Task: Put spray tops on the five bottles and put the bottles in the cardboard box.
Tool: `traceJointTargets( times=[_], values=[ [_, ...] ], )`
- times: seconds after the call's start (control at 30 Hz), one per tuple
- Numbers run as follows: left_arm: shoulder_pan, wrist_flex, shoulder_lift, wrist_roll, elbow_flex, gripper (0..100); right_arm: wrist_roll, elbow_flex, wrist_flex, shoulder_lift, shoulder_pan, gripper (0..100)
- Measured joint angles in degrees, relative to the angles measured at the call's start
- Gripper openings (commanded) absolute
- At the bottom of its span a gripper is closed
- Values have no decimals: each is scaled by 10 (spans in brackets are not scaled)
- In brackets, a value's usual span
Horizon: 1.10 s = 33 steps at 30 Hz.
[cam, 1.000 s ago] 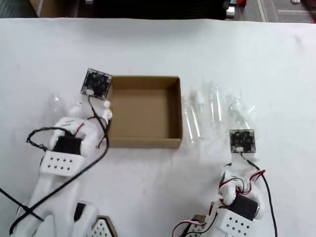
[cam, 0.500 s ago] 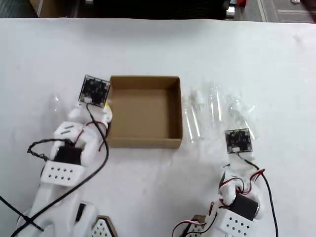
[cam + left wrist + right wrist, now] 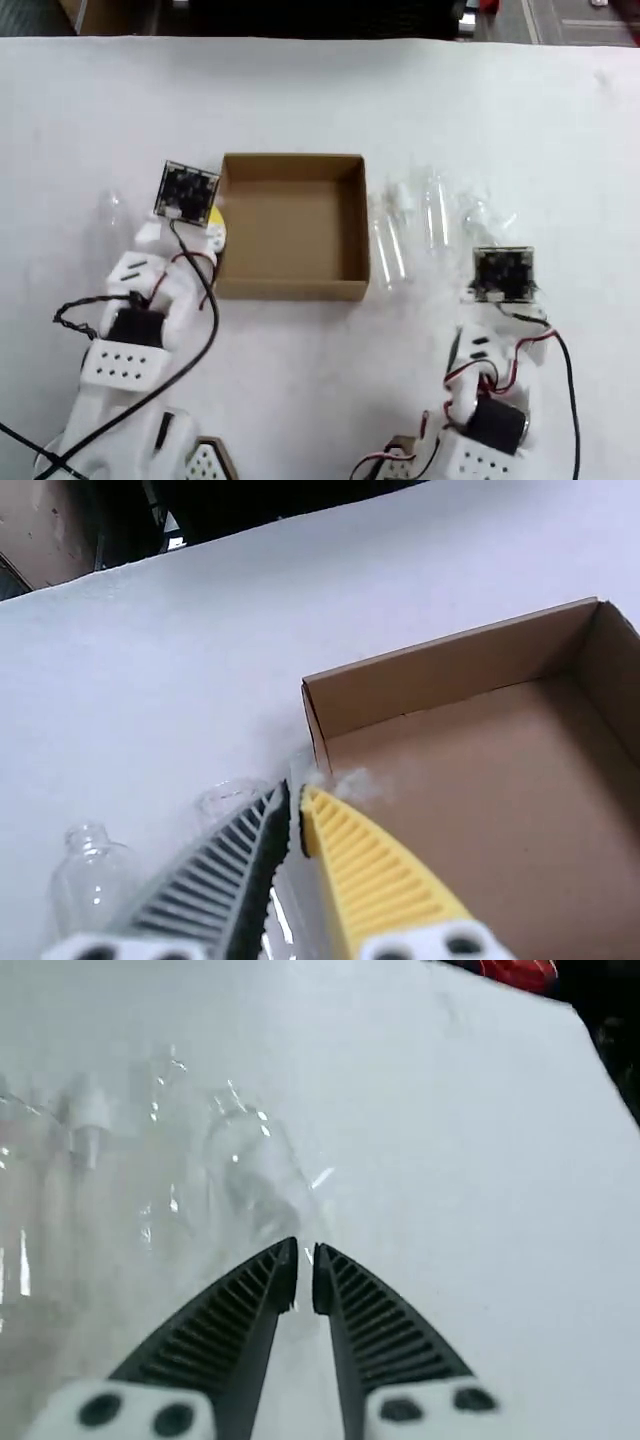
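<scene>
High view: box (image 3: 290,288) empty on desk (image 3: 300,90); bottles (image 3: 432,215) clustered beside it, on right arm's side; lone bottle (image 3: 88,875) near left gripper (image 3: 297,805). Both grippers narrow, near shut; nothing held by right gripper (image 3: 304,1260), poised at cluster. Capping judged not begun. Next: jaws to be opened, bottle grasped.

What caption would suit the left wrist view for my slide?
Left gripper at a corner of the cardboard box, clear bottles beside it.

arms (image 3: 125,330) white | cables (image 3: 212,300) black, red | left claw (image 3: 295,815) grey/yellow | right claw (image 3: 305,1260) dark grey
</scene>
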Motion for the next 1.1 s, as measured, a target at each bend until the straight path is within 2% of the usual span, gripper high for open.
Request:
traceJointTargets(
  times=[0.1,0.23,0.47,0.7,0.9,1.1],
  values=[
    [0,0,0,0,0,27,0,-84,49,11,-35,15],
    [0,0,0,0,0,27,0,-190,58,115,-47,15],
    [0,0,0,0,0,27,0,-447,127,486,-50,29],
    [0,0,0,0,0,27,-4,-786,295,839,-75,220],
    [0,0,0,-2,0,27,-4,-1002,370,1066,-120,222],
    [0,0,0,-2,0,27,-4,-1167,426,1245,-128,222]
  ],
)
